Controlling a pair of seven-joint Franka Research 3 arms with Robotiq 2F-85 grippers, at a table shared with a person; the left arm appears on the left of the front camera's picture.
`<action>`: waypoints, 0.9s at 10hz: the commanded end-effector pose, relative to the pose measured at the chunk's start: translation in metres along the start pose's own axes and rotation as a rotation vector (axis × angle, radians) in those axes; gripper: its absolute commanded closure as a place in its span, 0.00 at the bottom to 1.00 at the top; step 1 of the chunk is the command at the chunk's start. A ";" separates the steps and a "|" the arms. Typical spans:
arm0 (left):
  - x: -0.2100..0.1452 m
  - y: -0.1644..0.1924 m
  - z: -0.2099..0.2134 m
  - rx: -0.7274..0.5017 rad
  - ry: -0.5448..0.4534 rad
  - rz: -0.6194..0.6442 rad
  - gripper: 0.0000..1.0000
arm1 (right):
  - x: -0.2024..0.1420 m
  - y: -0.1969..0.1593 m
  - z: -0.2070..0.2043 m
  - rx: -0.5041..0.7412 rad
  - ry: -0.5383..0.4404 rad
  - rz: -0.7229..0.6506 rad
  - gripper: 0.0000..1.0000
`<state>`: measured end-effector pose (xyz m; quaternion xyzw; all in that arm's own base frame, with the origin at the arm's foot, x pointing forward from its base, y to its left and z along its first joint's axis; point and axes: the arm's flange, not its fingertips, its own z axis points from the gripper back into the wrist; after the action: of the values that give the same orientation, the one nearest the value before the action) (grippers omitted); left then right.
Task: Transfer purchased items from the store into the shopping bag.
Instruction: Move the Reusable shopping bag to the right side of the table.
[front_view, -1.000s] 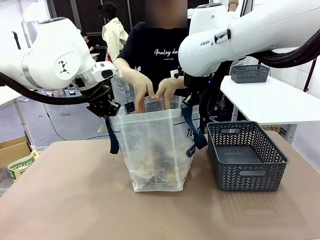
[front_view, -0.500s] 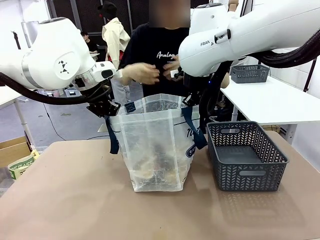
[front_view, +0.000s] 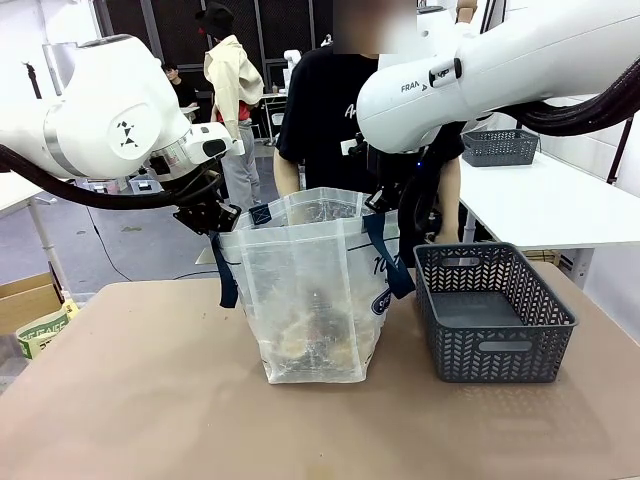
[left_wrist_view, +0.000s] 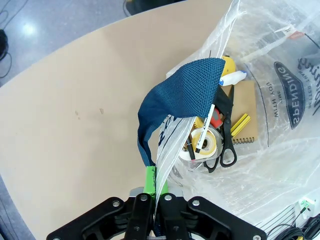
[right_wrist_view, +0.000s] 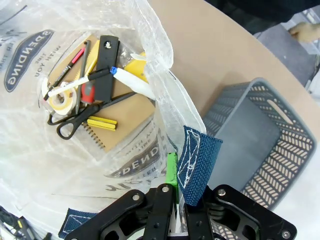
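Pinching what, exactly, was your left gripper (left_wrist_view: 154, 182) at that moment?

Its jaws were pressed together on the thin plastic rim of the shopping bag (front_view: 310, 300), just beside a navy strap (left_wrist_view: 185, 95) that draped over the rim into the bag's mouth. From the front, you saw that gripper at the bag's top left corner.

And your right gripper (right_wrist_view: 177, 182)?

Closed as well, clamped on the rim where the second strap (right_wrist_view: 197, 160) was sewn on, at the top right corner. Between them, your two grippers held the mouth spread wide, and the bag stood upright on the surface (front_view: 150, 410).

Where were the purchased items (left_wrist_view: 215, 135)?

They lay at the bottom of the bag. Your wrist cameras looked straight down on the kraft spiral notebook (right_wrist_view: 132, 117) lying flat, with black-handled scissors (right_wrist_view: 75, 120), a yellow tape roll (right_wrist_view: 62, 100) and a white marker (right_wrist_view: 70, 85) on top of it. A small red thing (right_wrist_view: 87, 92) lay among them, and a yellow round item (left_wrist_view: 229, 63) sat near the notebook's far edge.

And the store?

The dark grey basket (front_view: 495, 350) sat on the surface close to the bag's right side; you couldn't tell whether the two touched. A person (front_view: 320, 110) stood behind the bag at the far side, arms hanging down.
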<state>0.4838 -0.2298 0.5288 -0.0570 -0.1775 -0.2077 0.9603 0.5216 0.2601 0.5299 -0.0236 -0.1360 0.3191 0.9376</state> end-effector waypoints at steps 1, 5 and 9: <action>0.001 0.001 0.001 0.011 -0.004 0.002 1.00 | -0.001 -0.001 0.001 -0.002 0.008 0.000 1.00; 0.001 0.001 0.001 0.011 -0.004 0.002 1.00 | -0.001 -0.001 0.001 -0.002 0.008 0.000 1.00; 0.001 0.001 0.001 0.011 -0.004 0.002 1.00 | -0.001 -0.001 0.001 -0.002 0.008 0.000 1.00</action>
<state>0.4838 -0.2298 0.5288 -0.0570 -0.1775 -0.2077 0.9603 0.5216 0.2601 0.5299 -0.0236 -0.1360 0.3191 0.9376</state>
